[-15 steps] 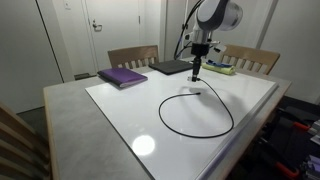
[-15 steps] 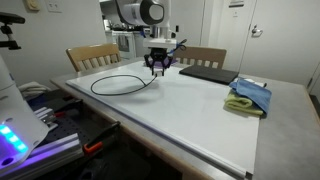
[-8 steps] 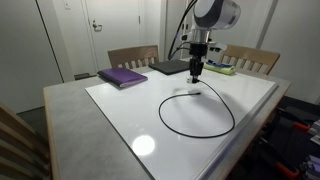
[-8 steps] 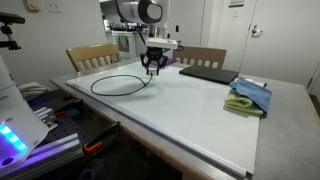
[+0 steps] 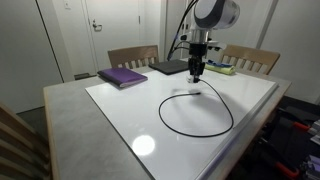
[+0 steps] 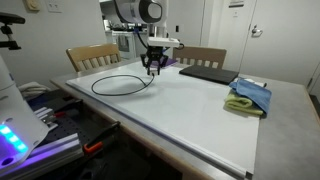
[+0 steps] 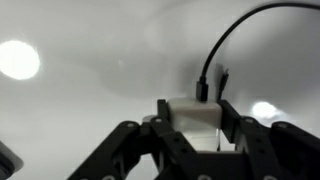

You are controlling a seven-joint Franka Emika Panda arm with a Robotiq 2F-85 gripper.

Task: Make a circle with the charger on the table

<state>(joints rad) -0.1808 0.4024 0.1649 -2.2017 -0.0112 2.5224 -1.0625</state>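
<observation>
**Loop nearly closing, one end in the jaws**

In an exterior view, the long thin black charger cable [image 5: 161,115] is lying as an almost complete ring on the large grey table [image 5: 70,112] with its glossy white board. Only the gap is waiting to be closed. In an exterior view, the black two-finger gripper [image 6: 153,70] is hanging vertically over the ring's far edge. In the wrist view, the gripper [image 7: 193,110] is seemingly pinching the cable's [image 7: 212,60] white plug end.
</observation>
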